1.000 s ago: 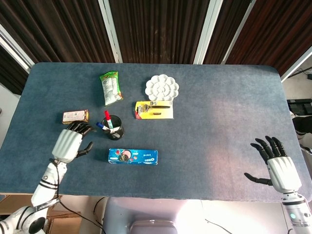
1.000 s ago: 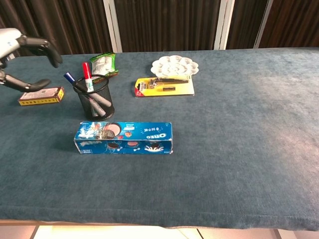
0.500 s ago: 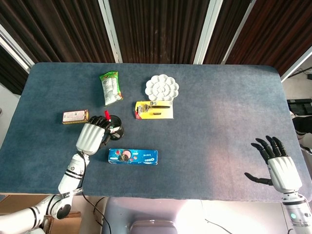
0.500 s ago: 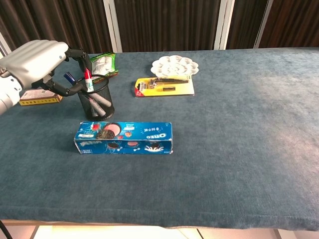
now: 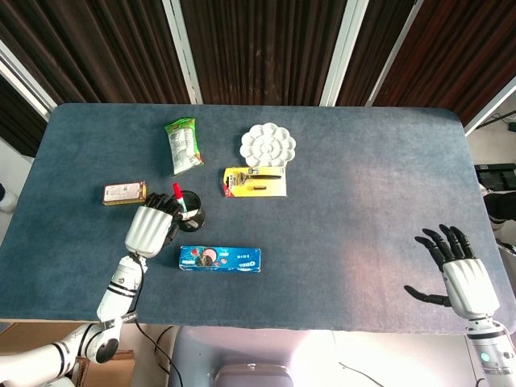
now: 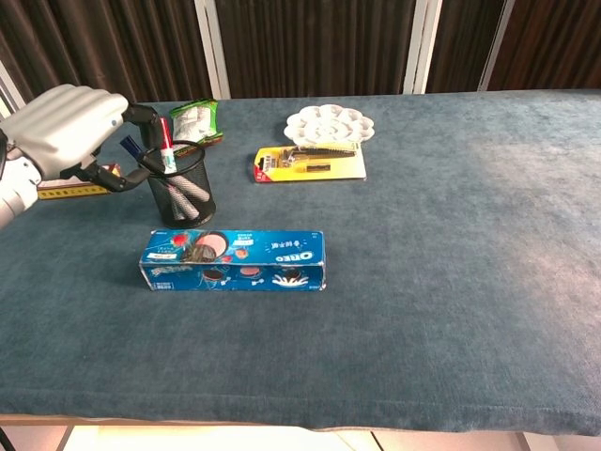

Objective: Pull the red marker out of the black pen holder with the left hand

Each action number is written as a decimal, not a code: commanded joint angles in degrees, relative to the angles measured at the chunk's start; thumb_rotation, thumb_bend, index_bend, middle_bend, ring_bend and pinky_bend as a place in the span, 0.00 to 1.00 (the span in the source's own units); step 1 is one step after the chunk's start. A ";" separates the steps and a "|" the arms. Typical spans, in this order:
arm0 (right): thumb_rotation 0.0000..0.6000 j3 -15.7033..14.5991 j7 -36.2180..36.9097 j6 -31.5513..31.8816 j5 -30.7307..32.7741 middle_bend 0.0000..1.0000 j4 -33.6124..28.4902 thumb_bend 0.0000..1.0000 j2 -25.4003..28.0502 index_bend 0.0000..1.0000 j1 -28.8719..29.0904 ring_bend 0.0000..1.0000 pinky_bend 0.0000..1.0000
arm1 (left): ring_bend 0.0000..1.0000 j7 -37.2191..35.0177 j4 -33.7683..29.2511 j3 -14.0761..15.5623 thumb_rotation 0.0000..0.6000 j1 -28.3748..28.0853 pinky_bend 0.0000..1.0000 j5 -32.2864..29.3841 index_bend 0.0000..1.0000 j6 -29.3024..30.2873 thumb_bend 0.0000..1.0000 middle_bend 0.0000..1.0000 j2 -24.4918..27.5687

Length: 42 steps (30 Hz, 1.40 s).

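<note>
- Standing tilted in the black mesh pen holder point(image 6: 183, 186), the red-capped marker point(image 6: 165, 143) has its cap poking above the rim; a blue-capped marker point(image 6: 131, 147) leans beside it in the same holder.
- My left hand point(image 6: 62, 129) sits at the holder's left side, fingers curled toward the red marker's top; dark fingertips point(image 6: 143, 116) right by the cap, cannot tell if they actually grip it.
- Head view: left hand point(image 5: 150, 226) covers part of the holder point(image 5: 193, 211), red cap point(image 5: 176, 192) sticking out past the fingers.
- Blue rectangular Oreo cookie box point(image 6: 234, 260) lies flat just in front of the holder.
- Small yellow-red flat box point(image 5: 124, 193) lies to the left of the holder, near my hand.
- Green snack packet point(image 5: 183, 145) behind the holder, further back.
- Yellow carded razor pack point(image 5: 255, 182) and white flower-shaped paint palette point(image 5: 268, 145) off to the right, palette touching the pack's far edge.
- My right hand point(image 5: 461, 274) well apart at the blue cloth table's point(image 5: 363, 201) near right corner, fingers spread, holding nothing.
</note>
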 commanded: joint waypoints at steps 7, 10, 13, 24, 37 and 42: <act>0.76 0.01 0.21 -0.07 0.01 0.26 -0.07 0.24 0.03 0.33 0.05 0.08 0.18 | 0.35 -1.51 5.79 1.14 1.00 -0.52 0.28 1.15 0.53 1.83 0.34 0.52 -2.50; 0.76 0.00 0.33 -0.10 -0.02 0.26 -0.09 0.24 0.11 0.33 0.08 0.08 0.18 | 0.39 -4.96 6.68 1.21 1.00 -0.71 0.29 1.21 0.57 1.74 0.36 0.58 -3.09; 0.76 -0.04 0.42 -0.08 -0.06 0.26 -0.07 0.24 0.10 0.33 0.05 0.08 0.18 | 0.44 -9.04 7.79 1.13 1.00 -0.99 0.31 1.51 0.63 1.87 0.43 0.64 -3.64; 0.75 -0.17 0.76 -0.06 -0.07 0.26 0.01 0.24 0.16 0.33 -0.05 0.08 0.18 | 0.50 -17.08 5.76 1.26 1.00 0.23 0.33 3.06 0.72 5.47 0.66 0.72 -2.31; 0.76 -0.09 0.69 -0.16 -0.01 0.26 -0.13 0.24 0.16 0.33 0.04 0.08 0.18 | 0.51 -19.23 -5.29 2.22 1.00 5.20 0.33 6.22 0.72 14.05 0.65 0.73 4.92; 0.76 -0.04 0.51 -0.23 -0.02 0.26 -0.19 0.24 0.14 0.33 0.12 0.08 0.18 | 0.51 -19.83 -9.29 4.14 1.00 6.57 0.34 10.82 0.72 17.81 0.65 0.73 6.16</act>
